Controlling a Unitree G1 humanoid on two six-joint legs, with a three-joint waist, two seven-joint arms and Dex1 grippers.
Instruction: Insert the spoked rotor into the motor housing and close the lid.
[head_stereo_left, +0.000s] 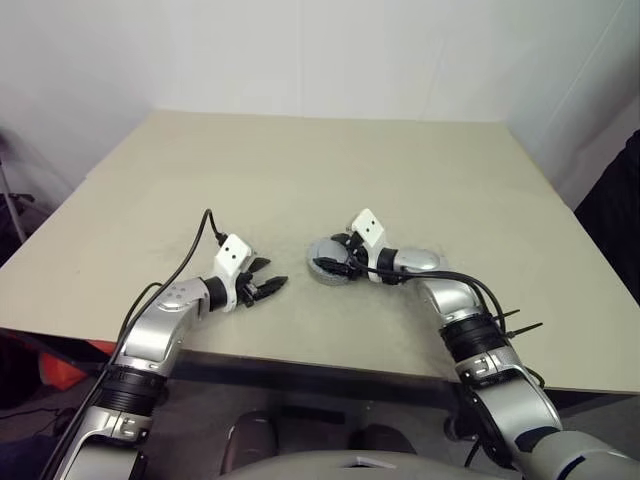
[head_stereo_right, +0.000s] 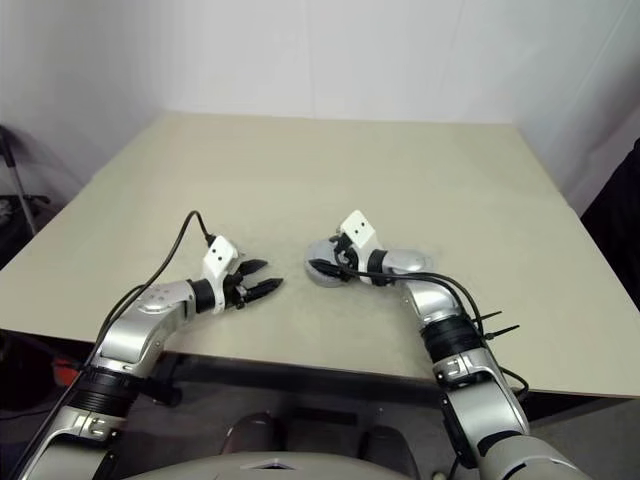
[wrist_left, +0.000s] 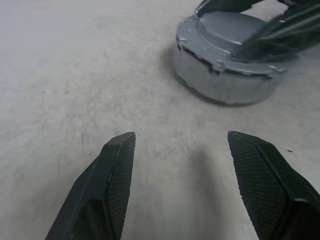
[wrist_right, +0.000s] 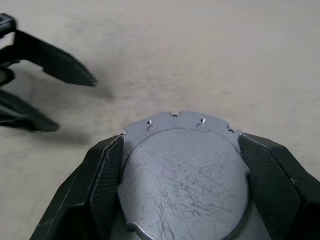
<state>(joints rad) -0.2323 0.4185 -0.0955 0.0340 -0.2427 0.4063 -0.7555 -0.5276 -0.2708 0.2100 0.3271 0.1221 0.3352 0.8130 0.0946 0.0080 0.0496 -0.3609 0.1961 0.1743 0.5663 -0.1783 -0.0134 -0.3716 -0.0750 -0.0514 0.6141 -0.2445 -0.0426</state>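
1. My left gripper sits left of centre in the lower half of the left eye view, low over the beige table. Its two black fingers are spread apart with nothing but bare tabletop between them.
2. Just right of that gripper, near the middle of the frame, the motor housing rests on the table as a round silver-grey metal disc. The left wrist view shows it in the upper right, with a notched rim and a raised flat cap on top.
3. My right gripper reaches in from the right and straddles the housing. In the right wrist view the two ribbed fingers flank the scratched round top of the housing on either side, close against its edge; I cannot tell if they press on it.
4. No brand, label or writing can be read on the housing, the grippers or the table.
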